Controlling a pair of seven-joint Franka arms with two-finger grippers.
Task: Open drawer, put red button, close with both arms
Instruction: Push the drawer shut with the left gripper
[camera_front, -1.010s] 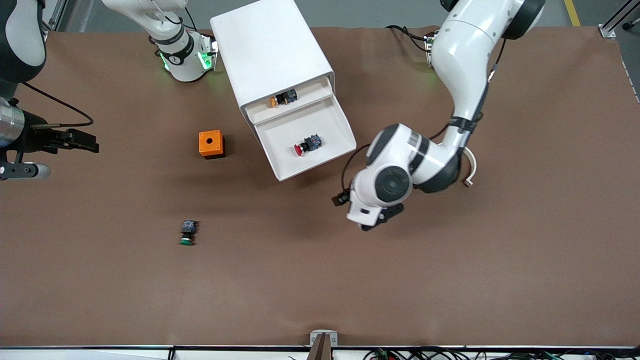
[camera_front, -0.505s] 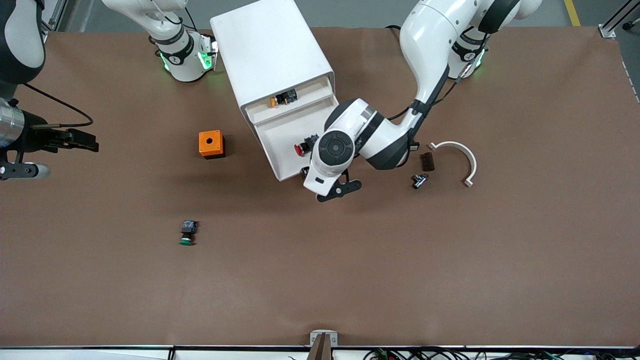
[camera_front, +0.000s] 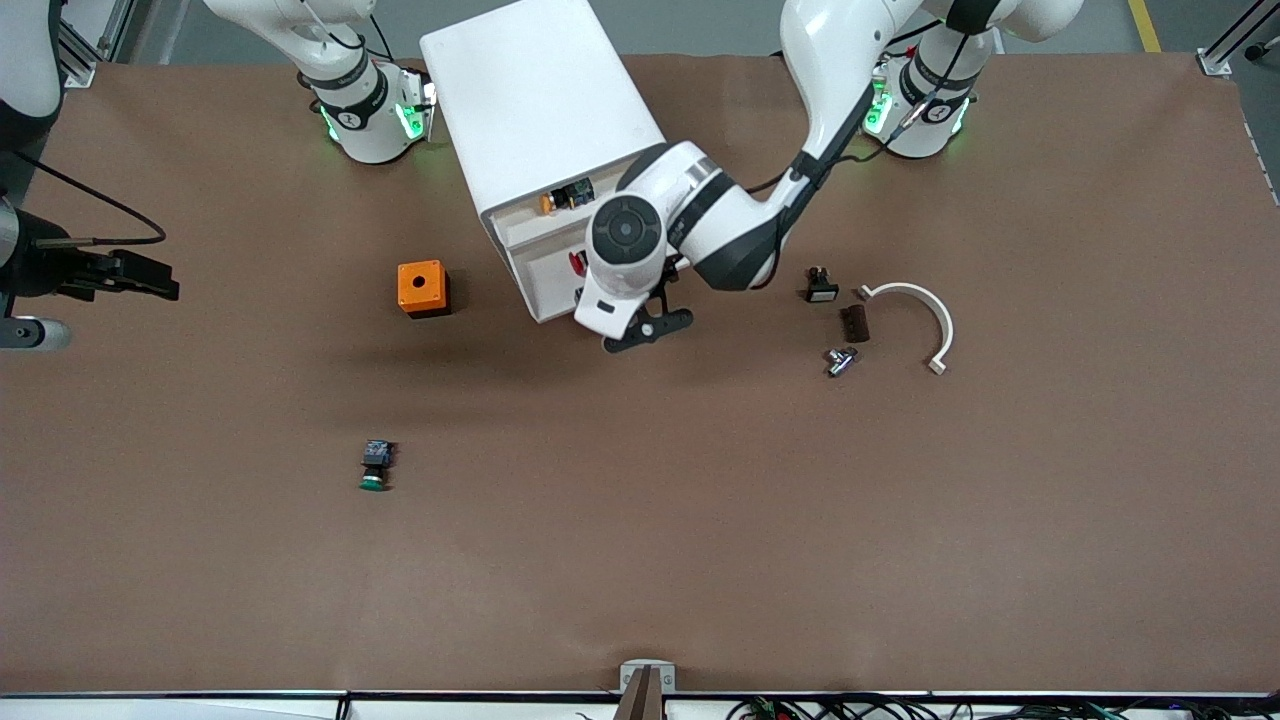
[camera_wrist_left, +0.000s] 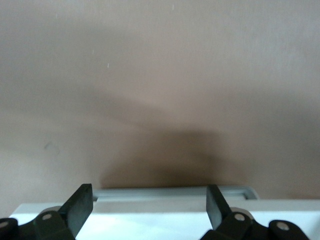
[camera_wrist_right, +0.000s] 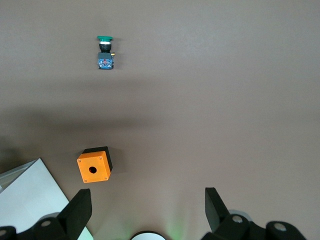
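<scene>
The white cabinet (camera_front: 540, 100) stands at the table's back middle. Its second-highest drawer (camera_front: 542, 278) stands partly out, and the red button (camera_front: 578, 263) lies in it, mostly hidden by the left arm. My left gripper (camera_front: 640, 326) is at the drawer's front. In the left wrist view it (camera_wrist_left: 150, 200) is open and empty, with the drawer's white front edge (camera_wrist_left: 170, 216) between its fingers. My right gripper (camera_front: 135, 276) waits in the air over the right arm's end of the table. In the right wrist view it (camera_wrist_right: 148, 205) is open and empty.
The highest drawer is slightly out with an orange-capped button (camera_front: 564, 197) in it. An orange box (camera_front: 422, 288) and a green-capped button (camera_front: 375, 468) lie nearer the camera. Small dark parts (camera_front: 853, 322) and a white curved piece (camera_front: 930, 318) lie toward the left arm's end.
My left arm swung from the open table to the drawer's front, and the drawer slid part of the way in, covering most of the red button. The right gripper shifted slightly.
</scene>
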